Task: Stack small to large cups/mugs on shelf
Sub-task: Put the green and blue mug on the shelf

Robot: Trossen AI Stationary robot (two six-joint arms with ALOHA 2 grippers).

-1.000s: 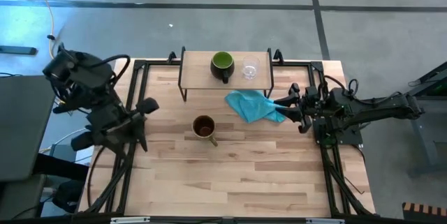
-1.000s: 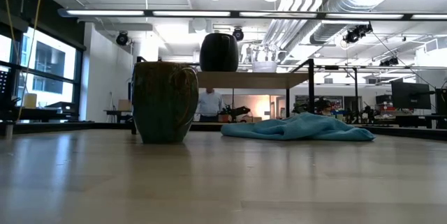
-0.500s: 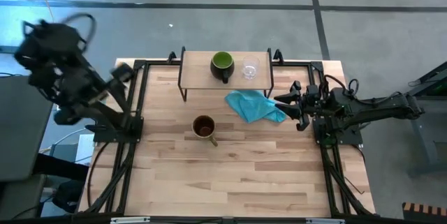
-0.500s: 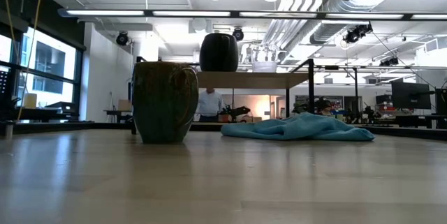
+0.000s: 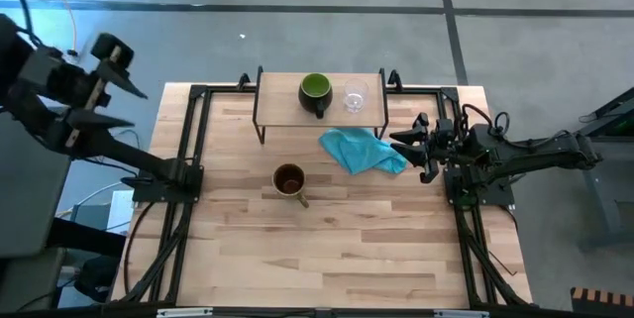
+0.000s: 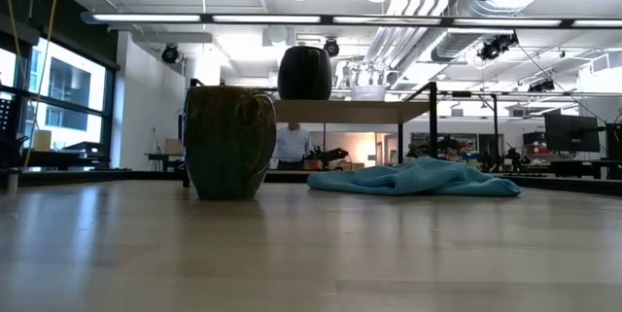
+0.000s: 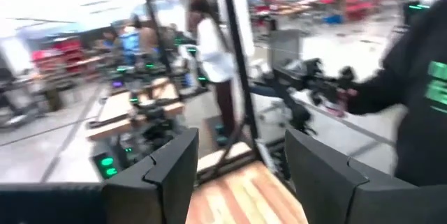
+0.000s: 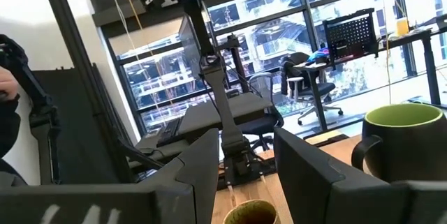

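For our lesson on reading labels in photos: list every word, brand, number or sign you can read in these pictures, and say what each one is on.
No text can be read in any view.
Dark mug, glass cup, tan-brown mug, shelf: no visible lettering.
Green marks on a person's dark sleeve in the left wrist view: too blurred to read.

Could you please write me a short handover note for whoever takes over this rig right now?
Left gripper: jaws open, empty, raised off the table's left edge.
Right gripper: jaws open, empty, beside the blue cloth.
On the shelf: dark mug with green inside and small glass cup, side by side, not nested.
Tan-brown mug stands on the tabletop in front of the shelf.
Done: two cups on the shelf. Left: bring up the tan-brown mug and stack all three.
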